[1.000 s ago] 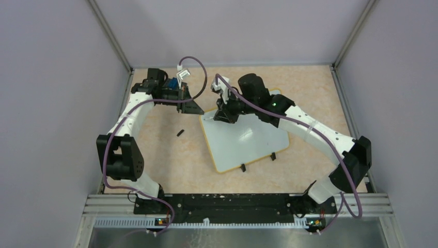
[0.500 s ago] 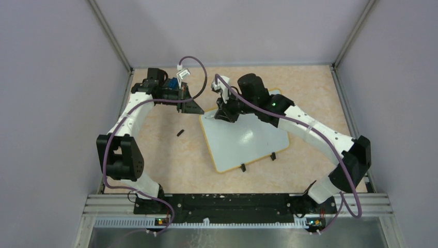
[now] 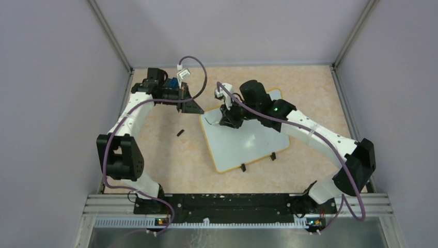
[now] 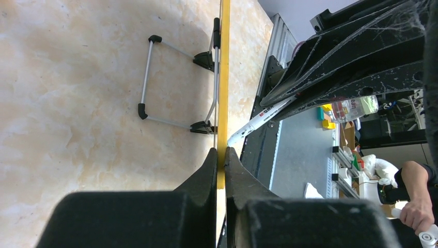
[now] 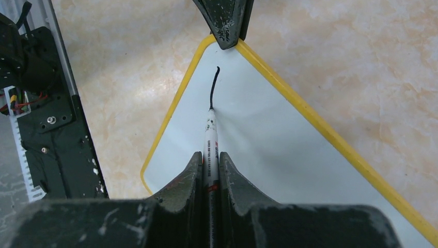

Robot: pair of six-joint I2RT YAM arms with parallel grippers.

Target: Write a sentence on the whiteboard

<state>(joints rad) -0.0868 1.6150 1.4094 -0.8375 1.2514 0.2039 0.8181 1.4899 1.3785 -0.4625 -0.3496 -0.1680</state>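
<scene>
Two arms are seen rising from a black rail (image 3: 232, 204) at the near edge of the table (image 3: 170, 160). Just beyond the rail, right of the middle, the board (image 3: 248, 142) is held up off the table at an angle, and two black clip feet (image 3: 242, 167) are shown along its near rim. A small black piece (image 3: 180, 133), too small to be identified, is seen on the table to the left of the board and apart from it. Farther back, the right gripper (image 3: 227, 120) is held over the far left part of the board. In the right wrist view its fingers are pressed onto a marker (image 5: 210, 134), which is pinched between them with its tip set on the white surface. From the tip one short, slightly curved black stroke (image 5: 214, 85) is traced toward the far left corner, and no letter can be made out in it. At that corner the left gripper (image 3: 196, 108) is placed. In the left wrist view its fingers are closed on the yellow rim, which is clamped edge-on between them. A wire stand (image 4: 147, 77) is also shown there, fixed by black clips to the side of the board that is turned toward the table.
</scene>
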